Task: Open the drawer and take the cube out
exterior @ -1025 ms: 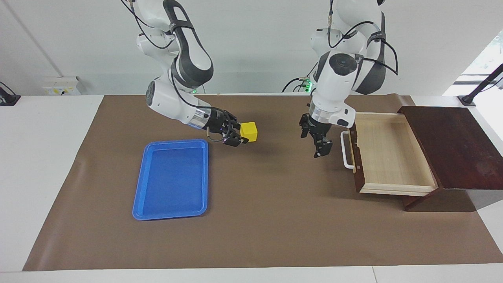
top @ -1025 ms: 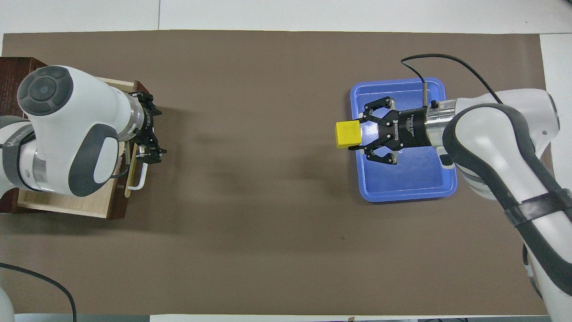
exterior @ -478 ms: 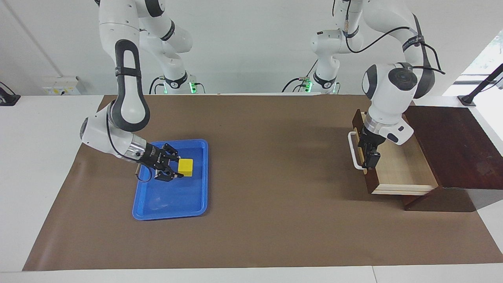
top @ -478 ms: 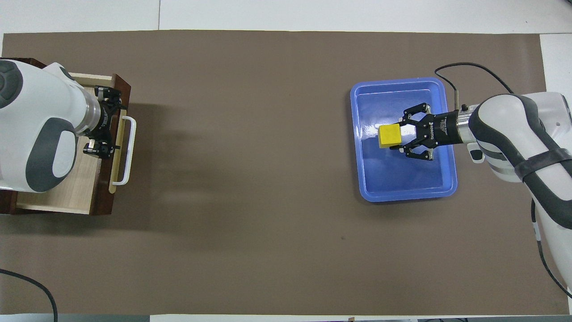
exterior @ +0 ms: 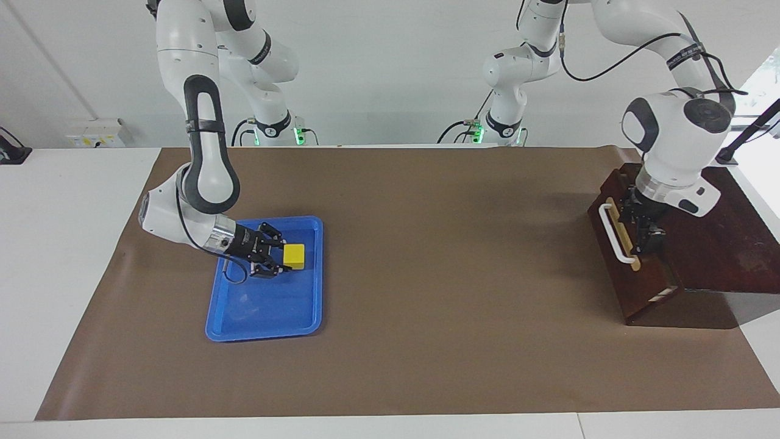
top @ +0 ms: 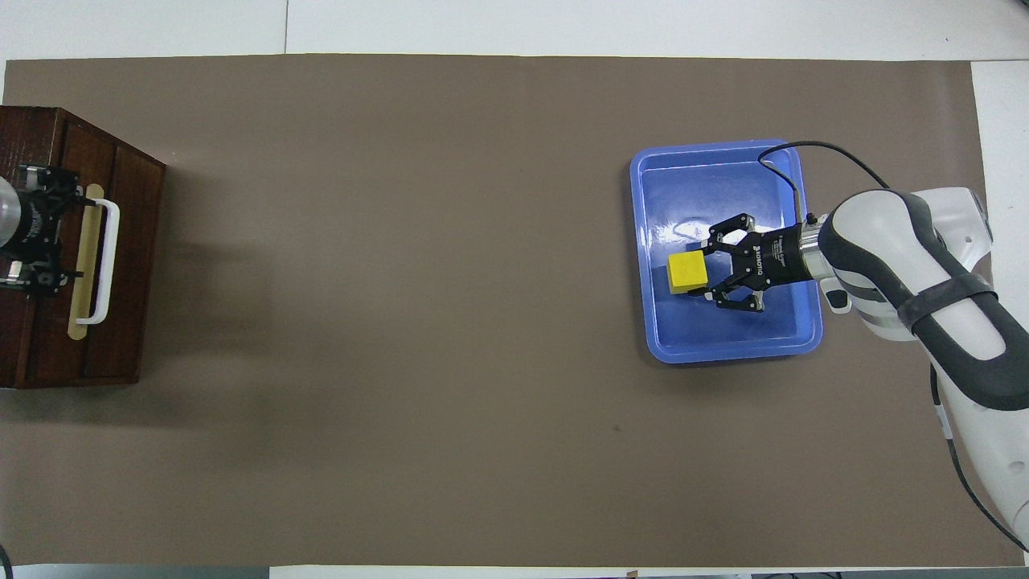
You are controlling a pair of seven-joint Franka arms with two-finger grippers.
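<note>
The yellow cube (exterior: 294,255) lies in the blue tray (exterior: 256,317); it also shows in the overhead view (top: 687,273). My right gripper (exterior: 281,256) is low in the tray, closed on the cube. The drawer (exterior: 615,268) of the dark wooden box is shut, so its pale interior is hidden. Its white bar handle (exterior: 614,235) faces the middle of the table. My left gripper (exterior: 647,235) is open over the box's top edge just above the handle (top: 60,233).
The blue tray (top: 727,350) sits toward the right arm's end of the brown mat (exterior: 426,305). The dark wooden box (exterior: 725,238) stands at the left arm's end, at the table's edge.
The drawer went from wide open to shut as my left gripper moved with it toward the box. My right gripper brought the cube down into the blue tray and still holds it.
</note>
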